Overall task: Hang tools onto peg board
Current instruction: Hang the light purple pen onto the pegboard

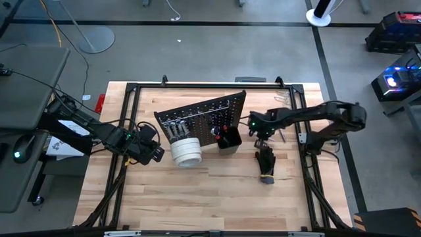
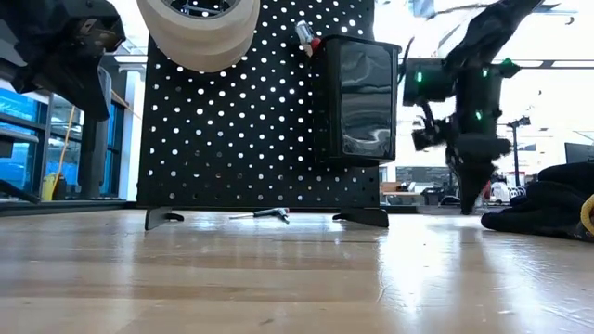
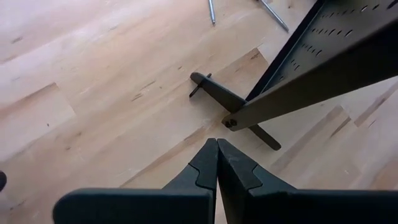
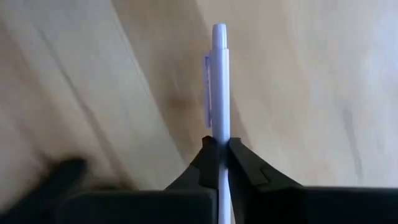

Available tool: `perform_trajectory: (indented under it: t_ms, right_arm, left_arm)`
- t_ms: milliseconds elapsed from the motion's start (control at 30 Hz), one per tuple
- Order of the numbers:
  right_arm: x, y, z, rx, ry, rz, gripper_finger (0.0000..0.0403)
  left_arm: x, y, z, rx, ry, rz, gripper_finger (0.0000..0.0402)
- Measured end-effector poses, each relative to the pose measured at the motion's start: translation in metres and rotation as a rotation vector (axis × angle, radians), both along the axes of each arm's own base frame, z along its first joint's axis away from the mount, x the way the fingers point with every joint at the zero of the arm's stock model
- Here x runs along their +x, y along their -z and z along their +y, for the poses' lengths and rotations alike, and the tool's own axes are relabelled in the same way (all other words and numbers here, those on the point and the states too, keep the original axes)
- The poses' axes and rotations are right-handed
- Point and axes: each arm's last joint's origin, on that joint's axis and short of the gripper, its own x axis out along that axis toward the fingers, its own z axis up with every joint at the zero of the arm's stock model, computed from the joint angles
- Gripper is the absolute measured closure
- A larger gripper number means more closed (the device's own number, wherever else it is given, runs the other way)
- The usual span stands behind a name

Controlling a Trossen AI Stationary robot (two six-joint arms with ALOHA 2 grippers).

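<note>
holding a slim white pen (image 4: 219, 93) between the tips of my right gripper (image 4: 219, 146), i have the fingers pinched tight on its barrel, clip end pointing away from me over bare wood. in the overhead view that gripper (image 1: 263, 139) hangs over the table (image 1: 217, 191) just beside the small black bin (image 1: 228, 141) on the peg board (image 1: 204, 112), with the black glove-like bundle (image 1: 266, 164) lying on the table close below it. gripping the pen low on its barrel leaves most of its length free, which i judge suits dropping it end-first into the bin.

my left gripper (image 3: 216, 163) is closed on nothing, fingers pressed together, parked near the board's foot (image 3: 233, 106) at the other end of the panel, out of the way.

the board stands tilted across the table on its feet, a stack of white tape rolls (image 1: 186, 150) already hung at its left end, so the face toward me is where things go. a small tool (image 2: 264, 214) lies on the table behind the board. next, i reckon, comes moving my right gripper away from the bin and opening it without knocking the board.
</note>
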Motion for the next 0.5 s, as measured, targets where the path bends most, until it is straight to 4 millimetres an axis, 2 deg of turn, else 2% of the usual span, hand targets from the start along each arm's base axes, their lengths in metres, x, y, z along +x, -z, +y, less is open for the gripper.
perform_trajectory:
  t_ms: [233, 367, 500]
  right_arm:
    - [-0.015, -0.032, 0.005, 0.012, 0.104, -0.103, 0.0398]
    - [-0.031, -0.05, 0.01, 0.039, 0.175, -0.141, 0.0399]
    - [-0.042, -0.066, 0.014, 0.115, 0.172, -0.234, 0.04]
  left_arm:
    - [0.0, 0.0, 0.0, 0.013, 0.002, -0.001, 0.0401]
    - [0.0, 0.0, 0.0, 0.01, 0.002, -0.001, 0.0402]
    - [0.0, 0.0, 0.0, 0.005, 0.005, 0.002, 0.0402]
